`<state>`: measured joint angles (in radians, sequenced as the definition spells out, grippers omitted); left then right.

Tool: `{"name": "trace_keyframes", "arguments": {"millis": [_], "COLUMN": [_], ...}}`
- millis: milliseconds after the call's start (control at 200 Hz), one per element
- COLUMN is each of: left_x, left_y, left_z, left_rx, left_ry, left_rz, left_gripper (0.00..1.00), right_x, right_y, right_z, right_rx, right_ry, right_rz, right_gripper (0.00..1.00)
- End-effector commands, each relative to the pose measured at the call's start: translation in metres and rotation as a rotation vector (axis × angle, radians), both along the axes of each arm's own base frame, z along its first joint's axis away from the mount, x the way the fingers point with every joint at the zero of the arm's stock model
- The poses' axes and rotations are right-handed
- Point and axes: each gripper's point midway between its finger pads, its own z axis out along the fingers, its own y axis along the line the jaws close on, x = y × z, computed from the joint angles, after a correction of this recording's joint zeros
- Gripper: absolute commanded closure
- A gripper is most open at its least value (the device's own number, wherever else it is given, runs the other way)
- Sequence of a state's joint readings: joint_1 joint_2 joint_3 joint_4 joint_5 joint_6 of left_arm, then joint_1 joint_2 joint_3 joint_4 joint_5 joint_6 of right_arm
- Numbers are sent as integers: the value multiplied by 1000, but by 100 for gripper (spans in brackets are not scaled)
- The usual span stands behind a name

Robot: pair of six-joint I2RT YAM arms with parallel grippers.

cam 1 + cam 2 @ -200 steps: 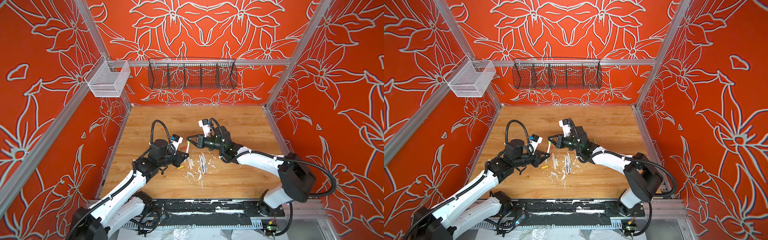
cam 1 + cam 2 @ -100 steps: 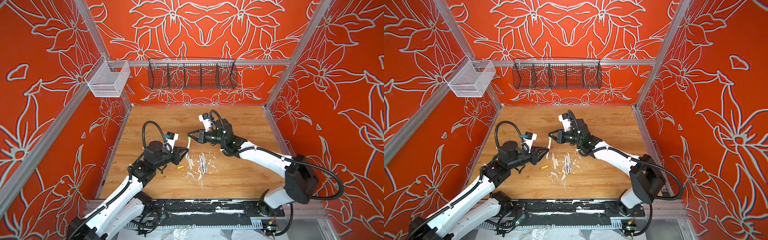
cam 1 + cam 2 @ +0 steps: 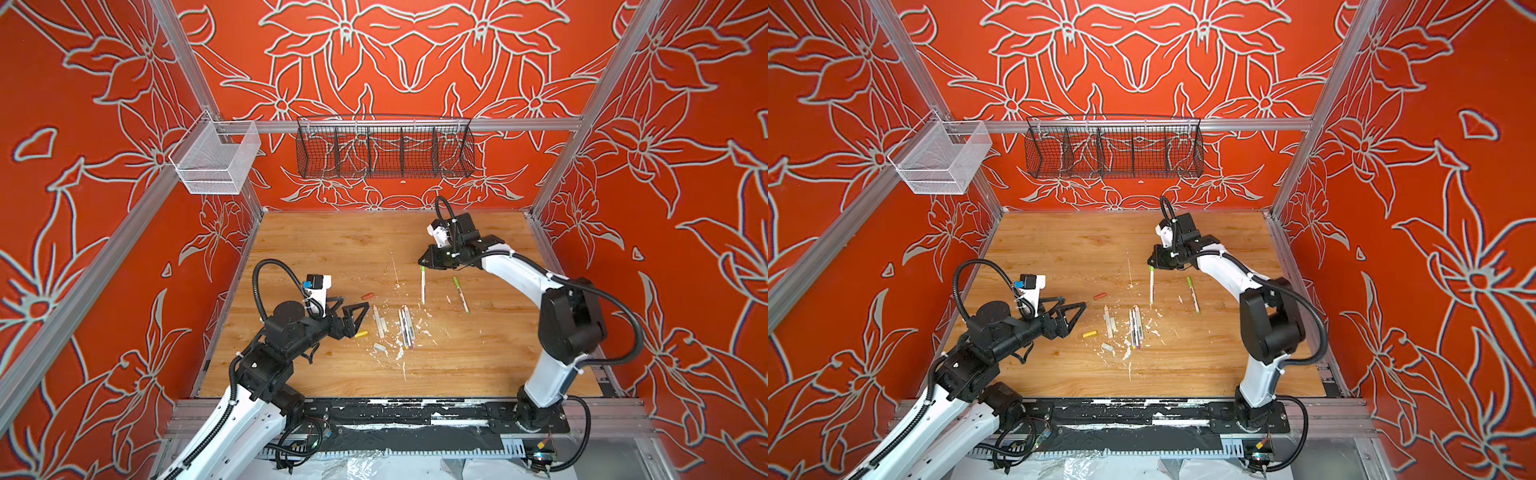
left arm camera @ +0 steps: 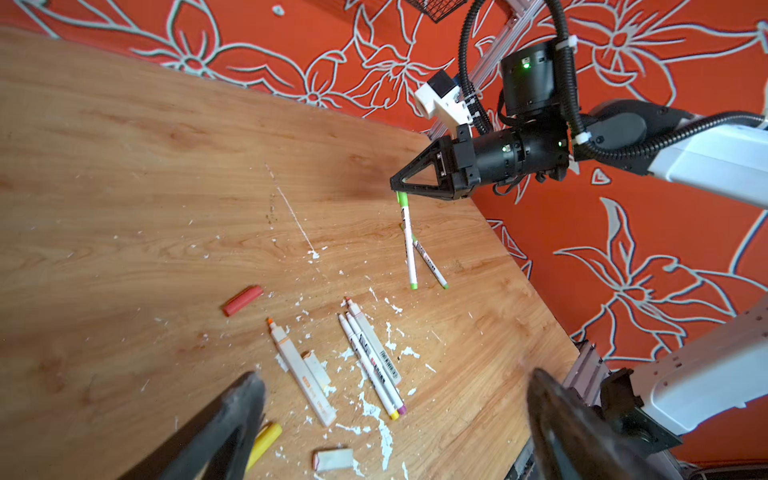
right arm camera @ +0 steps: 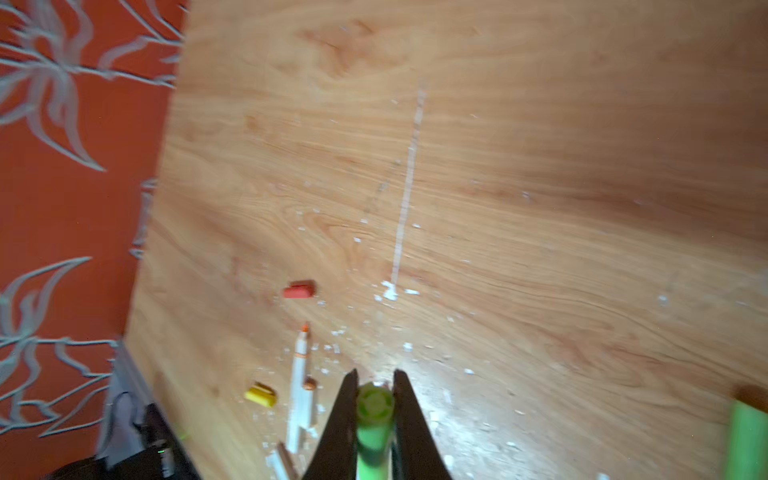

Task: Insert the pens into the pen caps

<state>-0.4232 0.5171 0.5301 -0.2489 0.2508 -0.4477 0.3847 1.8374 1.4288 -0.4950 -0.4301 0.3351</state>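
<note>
The right gripper point(image 3: 420, 262) pinches the slim white pen with lime green cap point(image 3: 423, 286) at its cap, and the pen hangs below the jaws. I would lower it gently onto the wooden table point(image 3: 332, 249) before releasing. The left gripper point(image 3: 355, 302) is spread wide, high and nearly level, with the short yellow plastic cap point(image 3: 360, 333) on the table below.

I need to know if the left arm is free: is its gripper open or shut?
Open. In the left wrist view the left gripper has its fingers far apart, holding nothing.
</note>
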Motion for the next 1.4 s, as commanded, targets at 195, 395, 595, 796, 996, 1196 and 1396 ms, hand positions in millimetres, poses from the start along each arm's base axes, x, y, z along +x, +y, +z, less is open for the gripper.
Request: {"name": "trace_keyframes", "arguments": {"millis": [195,395,595,796,996,1196,1396], "left_x": [-5,-1,4,7,10,11,11], "left_y": [10,8,5,8,18,40,48], "left_z": [-12,-17,-25,-38,-54,-77,-84], "left_rx": [7,18,18,33,45,90,93], "left_ry": [87,107,140,183,229,305,322], "left_rz": [55,52,55,81,156,288,340], "left_gripper": [3,3,3,3,3,3,3], "right_x": [-1,0,2,3,-21,-78,-129], "right_y": [-86,-119,-120,-119,-75,4,63], "right_z": [-60,-78,-81,-62,-37,-28,-42], "right_rx": [-500,-649,-644,-628,-523,-324,-251], "right_ry": [189,233,224,158,45,14,66], "right_rz": [6,-19,-27,-36,93,300,399], "right_gripper": [100,95,78,54,37,27,35]}}
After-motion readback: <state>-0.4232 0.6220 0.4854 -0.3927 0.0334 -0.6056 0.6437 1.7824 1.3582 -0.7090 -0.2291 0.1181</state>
